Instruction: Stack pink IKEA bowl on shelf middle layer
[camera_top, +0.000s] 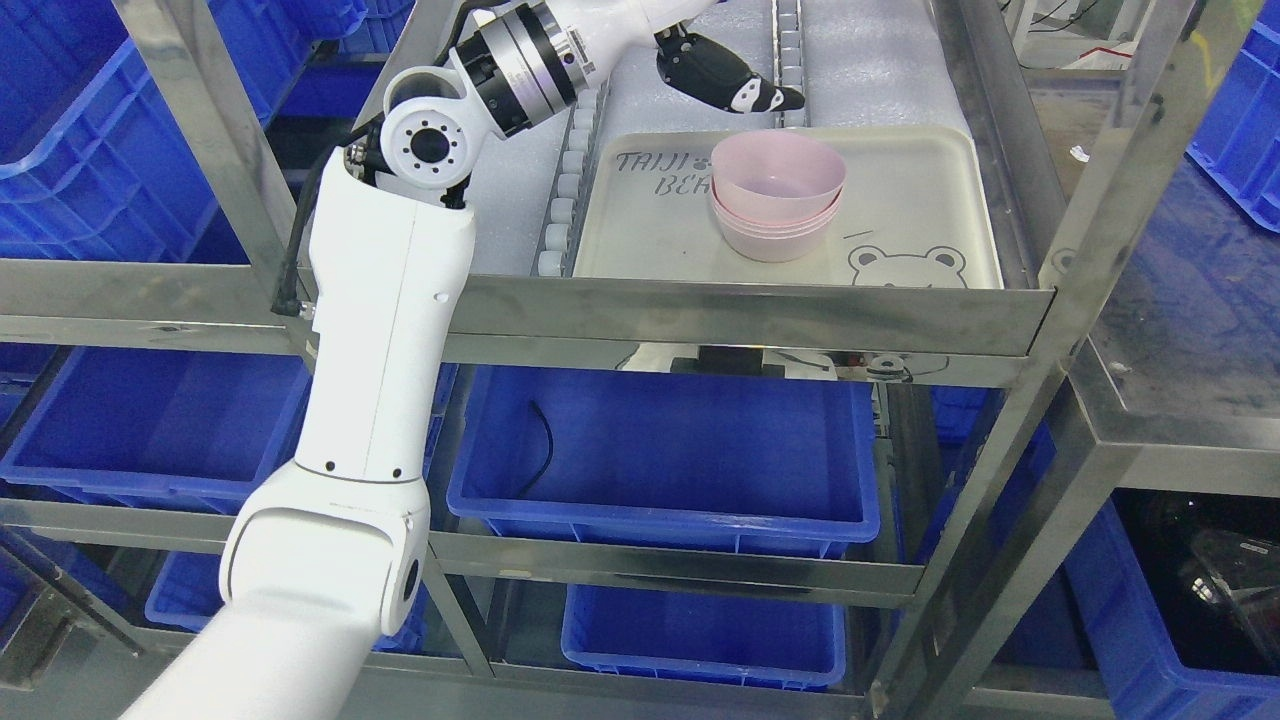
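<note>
Pink bowls (778, 190): nested stack, upright, sitting on a cream tray (900, 200) on the steel shelf (740, 315) layer at the top of frame. Top bowl sits slightly tilted in the ones below, its rim leaning toward the right. Stack is in the tray's middle, left of centre, partly covering the printed lettering on the tray's left; a bear face print is at the tray's near right corner.

Left arm comes up from lower left, elbow bent, forearm reaching over the shelf rail. Left hand (725, 80) is dark with white patches, behind and just above the stack's back rim, not touching it as far as I can tell. Fingers (770, 98) are extended toward the right and hold nothing; gap between hand and top bowl is visible. Right arm not in frame.

Tray rests on white foam matting (870, 60) with roller strips (565, 190) running along its left side and behind it.

Below that layer: a blue bin (665, 450) with a black cable (543, 445) lying in it, another blue bin (705, 635) on the layer under that. More blue crates (70, 130) on the racks to the left and right.
</note>
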